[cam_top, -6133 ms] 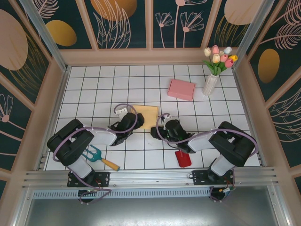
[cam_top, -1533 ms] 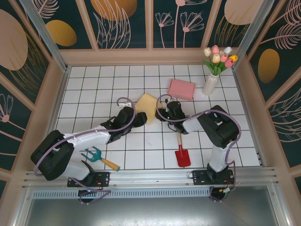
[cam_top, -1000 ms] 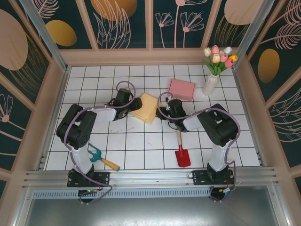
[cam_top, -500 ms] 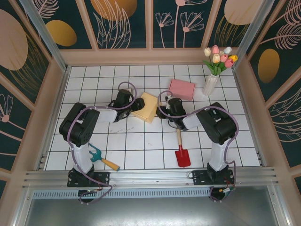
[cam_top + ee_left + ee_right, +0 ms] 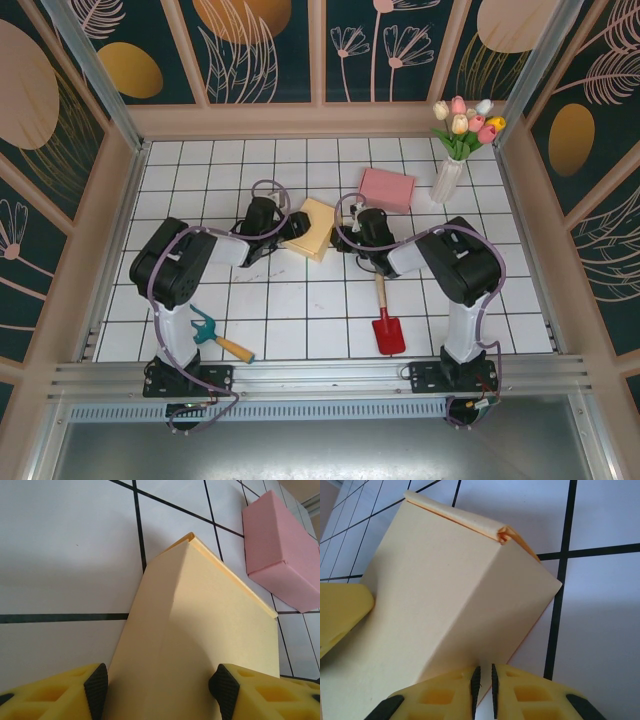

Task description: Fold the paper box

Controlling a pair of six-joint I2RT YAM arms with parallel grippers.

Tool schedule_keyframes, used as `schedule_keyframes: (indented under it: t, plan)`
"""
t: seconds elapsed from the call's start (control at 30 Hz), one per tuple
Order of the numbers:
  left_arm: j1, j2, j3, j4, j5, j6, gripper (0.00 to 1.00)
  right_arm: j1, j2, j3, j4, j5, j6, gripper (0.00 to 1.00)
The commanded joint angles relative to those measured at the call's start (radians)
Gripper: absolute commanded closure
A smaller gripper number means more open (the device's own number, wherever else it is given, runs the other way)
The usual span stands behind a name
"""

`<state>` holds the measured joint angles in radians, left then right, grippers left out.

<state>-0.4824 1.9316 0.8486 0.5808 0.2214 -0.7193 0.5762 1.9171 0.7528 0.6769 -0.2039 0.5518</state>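
Two grippers meet at the paper box (image 5: 312, 228), a pale yellow shape partly raised off the tiles near the middle of the table, slightly toward the far side. The left gripper (image 5: 290, 226) straddles its left end. In the left wrist view its fingers (image 5: 96, 687) stand apart with the box (image 5: 200, 645) between them, but whether they press it I cannot tell. The right gripper (image 5: 342, 237) is at the box's right edge, and in the right wrist view it (image 5: 483, 680) is pinched nearly closed on that edge of the box (image 5: 440, 600).

Just beyond lies a pink box (image 5: 386, 189), apart from the yellow one. A white vase of tulips (image 5: 447, 178) stands upright in the far right corner. Nearer the arms are a red trowel (image 5: 386, 325) and a teal hand rake (image 5: 215, 335).

The table (image 5: 200, 180) is white tile with dark grid lines. Dark teal walls (image 5: 260, 50) printed with flowers and gold ovals enclose it, framed in pale wood.
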Motion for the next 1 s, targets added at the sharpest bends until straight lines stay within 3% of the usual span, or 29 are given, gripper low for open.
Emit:
schedule_keyframes:
  t: [0.0, 0.17, 0.43, 0.63, 0.9, 0.97]
  plan:
    - [-0.097, 0.018, -0.023, -0.032, 0.107, -0.040, 0.39, 0.064, 0.036, 0.010, 0.052, -0.138, 0.051, 0.80]
    - [-0.127, 0.010, -0.035, 0.011, 0.131, -0.090, 0.39, 0.086, 0.013, -0.026, 0.161, -0.202, 0.101, 0.80]
    - [-0.136, -0.008, -0.058, 0.045, 0.153, -0.124, 0.39, 0.124, -0.002, -0.015, 0.144, -0.234, 0.085, 0.80]
    - [-0.135, -0.036, -0.035, -0.141, -0.008, -0.066, 0.39, 0.137, -0.049, -0.043, 0.064, -0.123, 0.070, 0.81]
    - [-0.132, -0.096, -0.057, -0.263, -0.162, -0.045, 0.37, 0.124, -0.149, -0.104, -0.106, 0.019, 0.011, 0.82]
    - [-0.126, -0.107, -0.056, -0.290, -0.191, -0.037, 0.35, 0.108, -0.176, -0.120, -0.151, 0.037, -0.010, 0.93]
